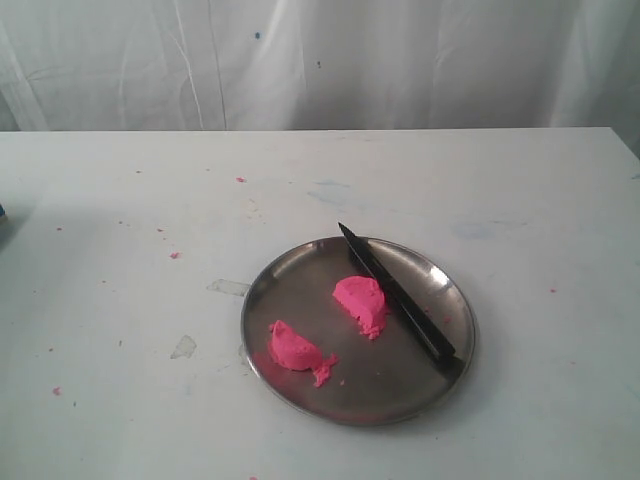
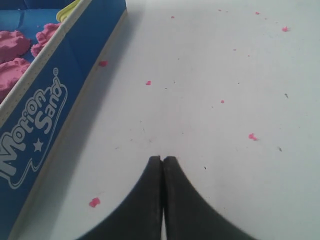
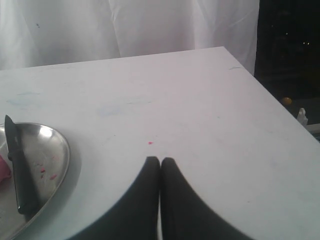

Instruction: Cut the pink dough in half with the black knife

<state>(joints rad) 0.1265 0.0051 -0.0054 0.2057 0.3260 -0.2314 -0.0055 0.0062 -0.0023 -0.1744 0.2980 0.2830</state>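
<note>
A: In the exterior view, where is the pink dough?
B: It lies in two halves on the steel plate point(image 1: 300, 262). One half point(image 1: 361, 303) is near the middle, the other half point(image 1: 295, 350) is close to the near left rim. They are apart from each other.
A: And the black knife point(image 1: 398, 295)?
B: It rests on the plate, just beside the middle half, with its tip over the far rim. No arm is in this view.
A: What does the left wrist view show?
B: The left gripper point(image 2: 162, 160) hangs over the white table point(image 2: 215, 65), its fingers pressed together and holding nothing. A blue box point(image 2: 60, 95) with pink sand stands beside it.
A: The right wrist view?
B: The right gripper point(image 3: 160, 161) has its fingers pressed together too, empty. The plate point(image 3: 55, 150) and the knife point(image 3: 15, 165) are well to its side.
</note>
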